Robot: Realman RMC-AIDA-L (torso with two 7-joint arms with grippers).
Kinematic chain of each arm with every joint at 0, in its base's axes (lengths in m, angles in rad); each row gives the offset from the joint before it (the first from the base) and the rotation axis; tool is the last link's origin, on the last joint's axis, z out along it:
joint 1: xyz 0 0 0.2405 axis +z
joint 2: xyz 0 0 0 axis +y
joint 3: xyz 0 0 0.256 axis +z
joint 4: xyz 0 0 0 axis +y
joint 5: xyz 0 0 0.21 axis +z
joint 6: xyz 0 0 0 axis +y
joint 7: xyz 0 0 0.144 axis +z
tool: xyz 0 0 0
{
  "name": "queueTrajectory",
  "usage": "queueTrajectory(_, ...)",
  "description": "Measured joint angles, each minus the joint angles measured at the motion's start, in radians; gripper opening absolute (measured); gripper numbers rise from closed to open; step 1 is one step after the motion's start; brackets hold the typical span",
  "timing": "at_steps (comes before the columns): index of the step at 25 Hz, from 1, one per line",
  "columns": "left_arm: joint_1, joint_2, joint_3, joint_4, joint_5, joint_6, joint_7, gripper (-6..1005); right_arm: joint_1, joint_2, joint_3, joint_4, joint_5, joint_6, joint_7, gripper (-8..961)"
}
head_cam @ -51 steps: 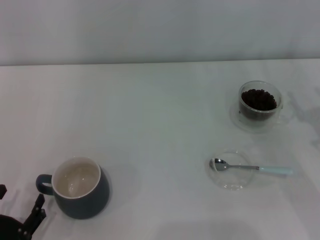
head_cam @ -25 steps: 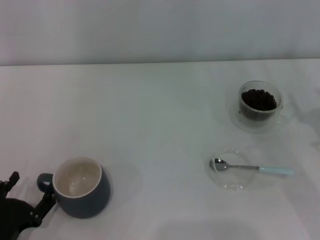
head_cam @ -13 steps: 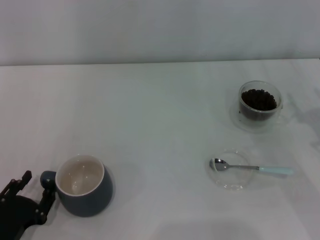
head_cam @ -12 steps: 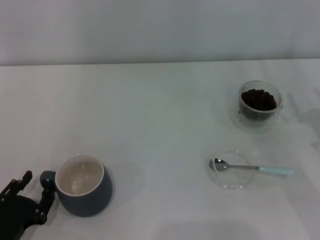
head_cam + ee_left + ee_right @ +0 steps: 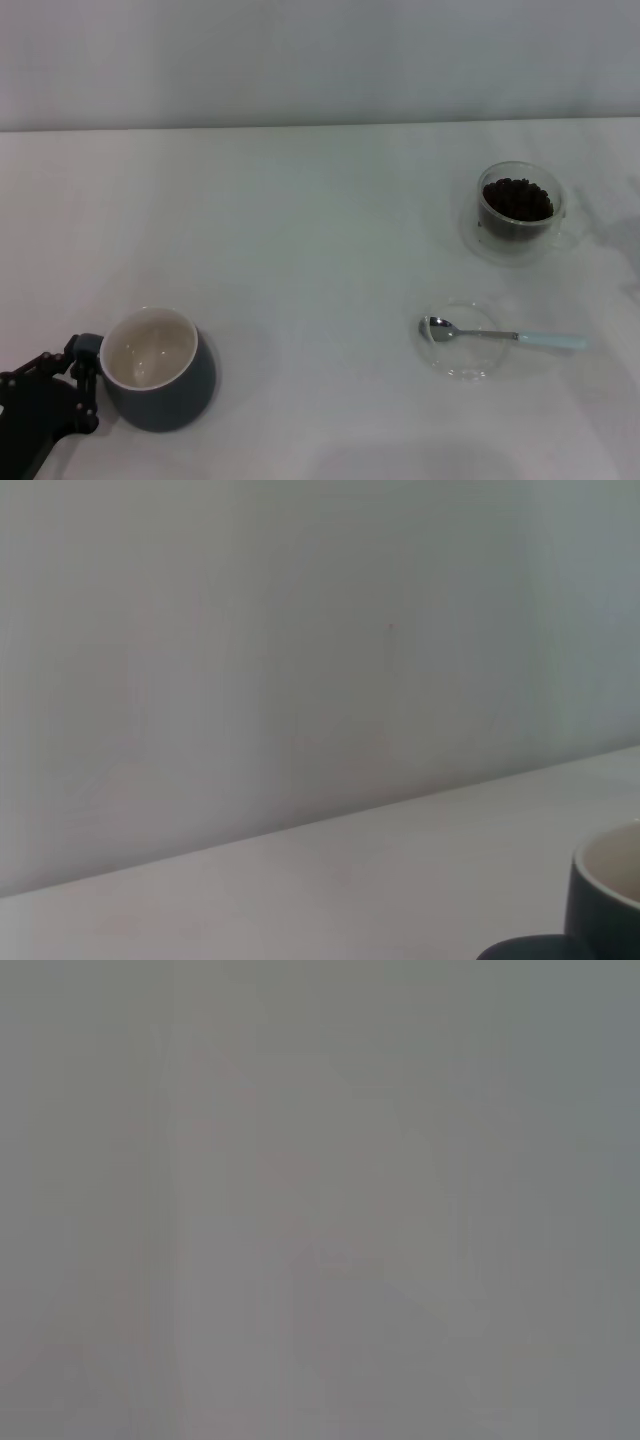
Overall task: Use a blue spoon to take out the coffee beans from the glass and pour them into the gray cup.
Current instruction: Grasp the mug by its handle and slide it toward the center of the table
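The gray cup (image 5: 160,385) stands at the near left of the table, cream inside, and nothing shows in it. My left gripper (image 5: 80,375) is at its loop handle (image 5: 86,346), with its fingers closed around it. The cup's rim also shows in the left wrist view (image 5: 608,895). The glass (image 5: 519,212) with coffee beans (image 5: 517,198) stands at the far right. The blue spoon (image 5: 505,336) lies nearer, its silver bowl resting in a flat clear glass dish (image 5: 460,362) and its pale blue handle pointing right. My right gripper is out of view.
The white table (image 5: 300,250) ends at a pale wall at the back. The right wrist view shows only a flat grey surface.
My left gripper moved from the bottom left corner to the cup's handle and closed on it. The cup shifted a little to the left. Spoon, dish and glass have not moved.
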Motion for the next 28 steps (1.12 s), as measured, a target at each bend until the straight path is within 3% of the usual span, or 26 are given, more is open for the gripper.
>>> queueTrajectory(6, -0.013, 0.0, 0.0, -0.001, -0.001, -0.013, 0.0, 76, 0.0, 0.0, 0.0, 0.002, 0.0, -0.001, 0.0, 868)
queueTrajectory(28, -0.124, -0.007, 0.003, 0.015, 0.045, -0.089, 0.014, 131, 0.002, 0.0, 0.002, -0.012, 0.0, 0.001, -0.003, 869)
